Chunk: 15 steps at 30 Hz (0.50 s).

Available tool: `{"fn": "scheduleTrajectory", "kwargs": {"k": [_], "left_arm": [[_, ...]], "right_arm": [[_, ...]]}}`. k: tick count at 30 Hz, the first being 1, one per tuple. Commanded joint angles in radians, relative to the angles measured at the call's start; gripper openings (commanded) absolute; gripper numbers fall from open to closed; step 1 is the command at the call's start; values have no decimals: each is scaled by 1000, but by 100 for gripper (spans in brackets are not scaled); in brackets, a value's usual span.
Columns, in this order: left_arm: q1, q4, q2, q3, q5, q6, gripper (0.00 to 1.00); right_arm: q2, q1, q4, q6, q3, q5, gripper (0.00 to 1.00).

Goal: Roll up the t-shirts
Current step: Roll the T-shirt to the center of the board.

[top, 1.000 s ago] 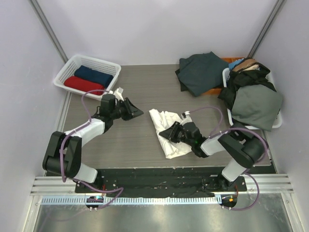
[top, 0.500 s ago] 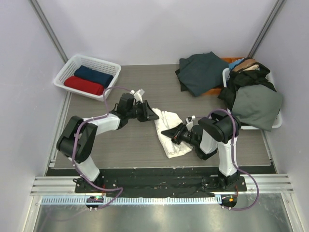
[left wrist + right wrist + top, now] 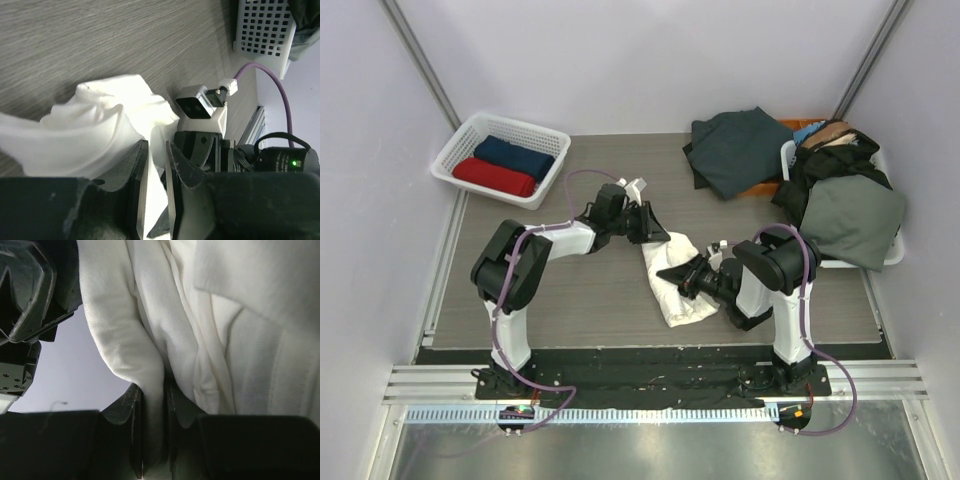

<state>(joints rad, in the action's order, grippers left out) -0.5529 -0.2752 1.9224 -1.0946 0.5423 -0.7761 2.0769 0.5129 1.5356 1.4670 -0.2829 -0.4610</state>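
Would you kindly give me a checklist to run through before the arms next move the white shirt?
1. Left gripper pinching white shirt: not yet, no cloth between its jaws.
2. Right gripper pinching shirt: ok, a fold sits between its jaws.
3. Shirt lying flat for rolling: not ok, bunched.
4. Grippers apart from each other: ok in the top view.
5. Red shirt and navy shirt rolled in basket: ok.

The left arm [image 3: 555, 240] is stretched out low to its right, and the left gripper [image 3: 652, 230] is pointed at the other one. The right arm [image 3: 775, 262] is folded up tight, with the right gripper [image 3: 676, 272] pointed left. A fold of the white t-shirt [image 3: 682, 300] is pinched between the right gripper's fingers
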Motion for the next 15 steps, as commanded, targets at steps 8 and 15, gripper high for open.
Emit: {"fn": "scheduleTrajectory", "kwargs": {"k": [8, 15], "left_arm": [[-48, 70, 79, -62, -134, 90, 22], [-73, -16, 107, -36, -160, 89, 20]], "right_arm": [[-81, -7, -113, -167, 45, -5, 31], [-291, -5, -476, -312, 19, 42, 39]]}}
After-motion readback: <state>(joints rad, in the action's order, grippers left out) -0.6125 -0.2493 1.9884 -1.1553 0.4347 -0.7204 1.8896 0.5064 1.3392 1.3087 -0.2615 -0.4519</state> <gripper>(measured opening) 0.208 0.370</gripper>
